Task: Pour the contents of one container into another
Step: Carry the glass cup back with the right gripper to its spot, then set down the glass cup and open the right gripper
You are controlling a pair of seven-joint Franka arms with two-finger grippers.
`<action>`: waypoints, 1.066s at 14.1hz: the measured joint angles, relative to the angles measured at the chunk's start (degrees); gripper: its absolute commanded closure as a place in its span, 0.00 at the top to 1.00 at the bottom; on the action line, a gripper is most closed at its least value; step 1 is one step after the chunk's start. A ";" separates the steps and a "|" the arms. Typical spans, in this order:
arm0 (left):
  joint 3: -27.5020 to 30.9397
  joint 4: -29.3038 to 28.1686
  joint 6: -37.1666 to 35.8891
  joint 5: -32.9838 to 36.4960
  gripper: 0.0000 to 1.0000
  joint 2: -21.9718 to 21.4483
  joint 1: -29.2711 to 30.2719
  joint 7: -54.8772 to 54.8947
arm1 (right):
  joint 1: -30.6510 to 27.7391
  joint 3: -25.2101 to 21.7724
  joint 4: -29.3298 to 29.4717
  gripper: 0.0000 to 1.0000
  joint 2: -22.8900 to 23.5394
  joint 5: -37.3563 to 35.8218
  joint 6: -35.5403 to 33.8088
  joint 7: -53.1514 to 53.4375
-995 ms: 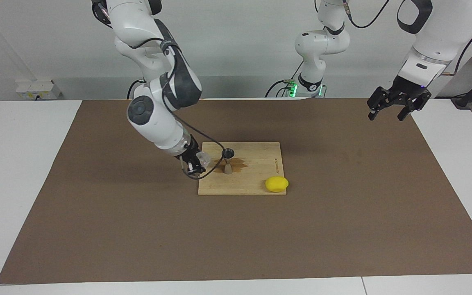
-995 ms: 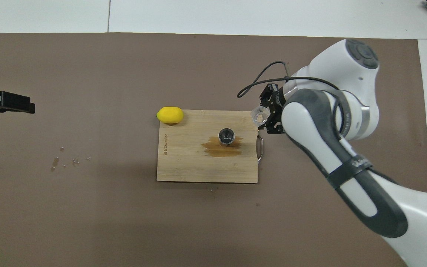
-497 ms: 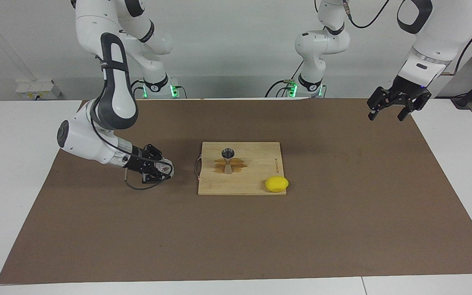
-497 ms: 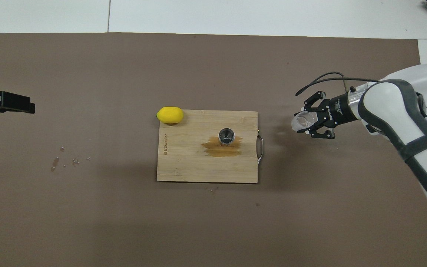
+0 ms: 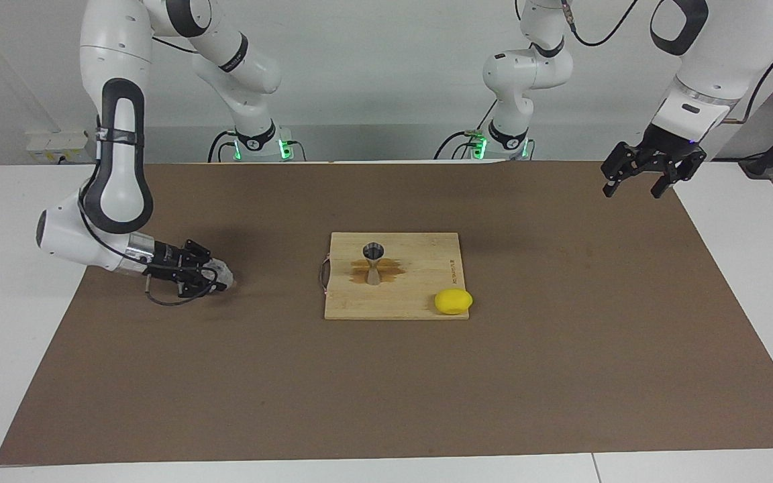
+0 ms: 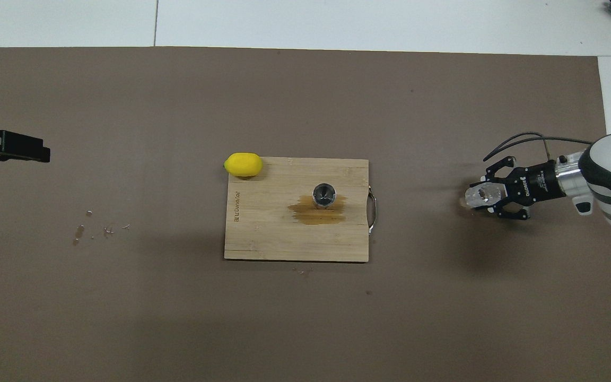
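The metal jigger [image 5: 374, 263] [image 6: 324, 195] stands upright on a wooden board [image 5: 420, 258] [image 6: 263, 233], with a brown wet stain around its foot. My right gripper [image 5: 214, 277] [image 6: 487, 195] is shut on the clear cup [image 5: 221, 273] [image 6: 478, 195]. It points slantwise down, so the cup is tilted, low over the mat. That spot is well clear of the board, toward the right arm's end of the table. I cannot tell whether the cup touches the mat. My left gripper [image 5: 641, 184] [image 6: 37, 154] waits open in the air over the mat's edge at the left arm's end.
A yellow lemon [image 5: 453, 301] [image 6: 243, 164] rests at the board's corner farthest from the robots, toward the left arm's end. A metal handle [image 6: 373, 212] sticks out of the board's edge facing the right arm. A few droplets [image 6: 88, 228] dot the brown mat [image 5: 561, 349].
The right arm swung away from the jigger toward its own end of the table, carrying the cup from beside the board down low over the mat. The left arm has not moved.
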 measured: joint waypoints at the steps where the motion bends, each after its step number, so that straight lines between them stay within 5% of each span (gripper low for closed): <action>1: 0.00 0.00 0.00 0.00 1.00 0.00 0.00 0.00 | 0.11 0.10 -0.60 0.00 -0.01 0.00 1.28 0.00; 3: 0.00 0.00 0.00 0.00 1.00 0.00 0.00 0.00 | 0.37 0.25 -2.03 0.00 -0.01 0.00 3.70 0.00; 4: 0.00 0.00 0.00 0.00 1.00 0.00 0.00 0.00 | 0.41 0.26 -2.58 0.11 0.00 0.00 4.54 0.00; 5: 0.00 0.00 0.00 0.00 1.00 0.00 0.00 0.00 | 0.41 0.25 -2.86 0.64 -0.01 0.00 4.98 0.00; 6: 0.00 0.00 0.00 0.00 1.00 0.00 0.00 0.00 | 0.40 0.24 -2.87 0.98 -0.06 0.00 5.12 0.00; 11: 0.00 0.00 0.00 0.00 1.00 0.00 0.00 0.00 | 0.38 0.08 -2.92 0.99 -0.33 -4.67 7.14 -0.04; 15: 0.00 0.00 0.00 0.00 1.00 0.00 0.00 0.00 | 0.37 0.07 -2.54 0.99 -4.34 -17.25 7.23 -0.42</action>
